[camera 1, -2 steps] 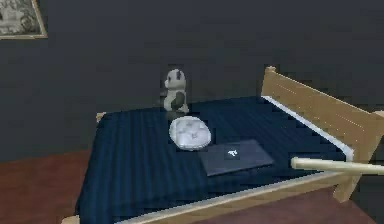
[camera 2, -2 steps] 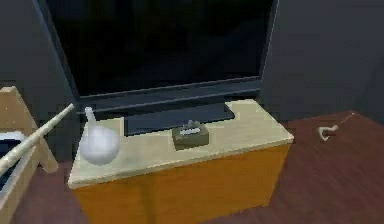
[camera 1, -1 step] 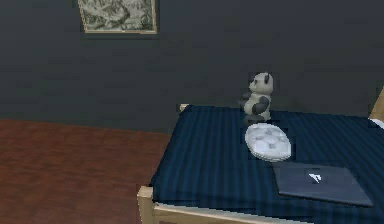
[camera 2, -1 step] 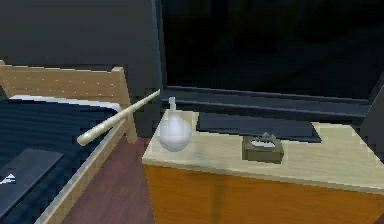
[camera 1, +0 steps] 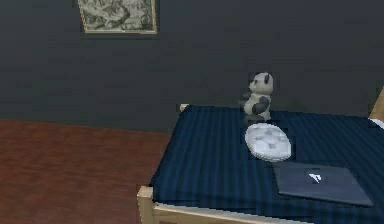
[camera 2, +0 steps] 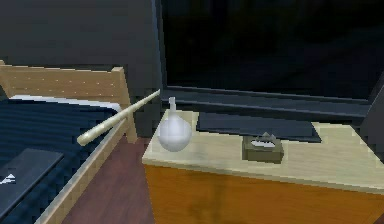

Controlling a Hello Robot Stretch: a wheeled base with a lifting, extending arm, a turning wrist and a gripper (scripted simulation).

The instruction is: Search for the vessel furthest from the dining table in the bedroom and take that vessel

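Working across the arm side view, I am seeing a bed [camera 2: 50, 125] with a dark blue cover at 9 o'clock, a laptop [camera 2: 22, 180] lying on it. A baseball bat [camera 2: 118, 120] is leaning from the bed's corner, at 10 o'clock of the vase [camera 2: 174, 133]. That white, round-bellied vase is standing on the near left corner of a wooden cabinet [camera 2: 330, 165], with a small box [camera 2: 263, 149] at its 3 o'clock and a television [camera 2: 270, 45] at its 1 o'clock. I am judging it light, stiff, smooth and breakable, and the narrow neck is looking like the surest hold. I cannot tell the claw's state. I am finding no readable writing.
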